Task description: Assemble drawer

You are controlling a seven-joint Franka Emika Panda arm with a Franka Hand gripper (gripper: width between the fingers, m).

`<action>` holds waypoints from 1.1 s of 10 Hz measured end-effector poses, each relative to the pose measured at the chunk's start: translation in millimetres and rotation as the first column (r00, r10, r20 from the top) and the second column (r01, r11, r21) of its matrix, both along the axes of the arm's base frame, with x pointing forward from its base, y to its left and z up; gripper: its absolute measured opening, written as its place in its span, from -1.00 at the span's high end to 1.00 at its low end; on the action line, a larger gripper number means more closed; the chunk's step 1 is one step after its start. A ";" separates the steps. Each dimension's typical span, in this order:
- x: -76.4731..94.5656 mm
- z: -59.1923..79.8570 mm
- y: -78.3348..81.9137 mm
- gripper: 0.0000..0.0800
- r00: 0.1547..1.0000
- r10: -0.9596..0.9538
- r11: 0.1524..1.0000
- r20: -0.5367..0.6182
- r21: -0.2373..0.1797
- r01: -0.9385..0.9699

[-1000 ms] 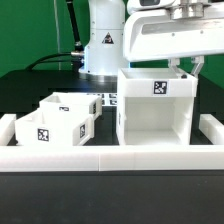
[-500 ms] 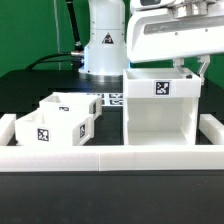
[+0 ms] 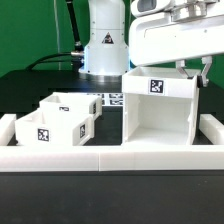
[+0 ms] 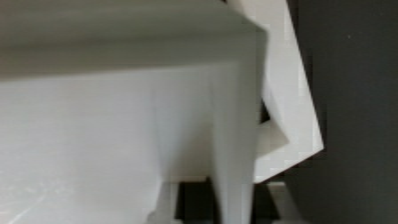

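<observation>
The tall open-fronted white casing (image 3: 160,110) stands at the exterior view's right, turned slightly, with a square marker on its top front. My gripper (image 3: 192,68) comes down from above at its top right and is shut on the casing's right side wall. In the wrist view that thin white wall (image 4: 228,120) runs between my two dark fingers (image 4: 192,203), with my gripper (image 4: 228,205) closed round it. Two small open-top trays (image 3: 45,125) (image 3: 75,107) sit one behind the other at the exterior view's left, apart from the casing.
A low white wall (image 3: 110,156) borders the black table along the front and both sides. The marker board (image 3: 108,99) lies behind, between trays and casing. The robot's base (image 3: 100,45) stands at the back.
The casing has shifted toward the exterior view's right with my gripper on it, and now is turned a little. The trays have not moved.
</observation>
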State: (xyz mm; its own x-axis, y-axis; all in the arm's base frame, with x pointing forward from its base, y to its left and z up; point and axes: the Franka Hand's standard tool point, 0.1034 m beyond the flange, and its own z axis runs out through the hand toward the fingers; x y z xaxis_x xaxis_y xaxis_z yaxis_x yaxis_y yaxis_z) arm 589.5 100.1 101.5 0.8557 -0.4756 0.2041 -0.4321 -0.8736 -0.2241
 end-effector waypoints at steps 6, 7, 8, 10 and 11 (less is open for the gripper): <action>14.8 13.2 -10.7 0.87 0.944 -0.328 0.938 0.023 0.128 0.323; 15.7 13.9 -12.7 0.87 0.933 -0.360 0.925 0.022 0.143 0.353; 18.2 14.9 -19.8 0.87 0.896 -0.444 0.882 0.000 0.180 0.437; 21.2 15.6 -20.9 0.87 0.822 -0.567 0.793 -0.056 0.233 0.563; 22.6 16.2 -24.0 0.87 0.781 -0.620 0.745 -0.075 0.255 0.616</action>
State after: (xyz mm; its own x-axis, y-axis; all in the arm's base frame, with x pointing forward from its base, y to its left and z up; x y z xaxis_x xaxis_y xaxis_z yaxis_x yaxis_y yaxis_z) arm 612.1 76.1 117.8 0.3543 -0.9351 0.0112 -0.8526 -0.3279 -0.4068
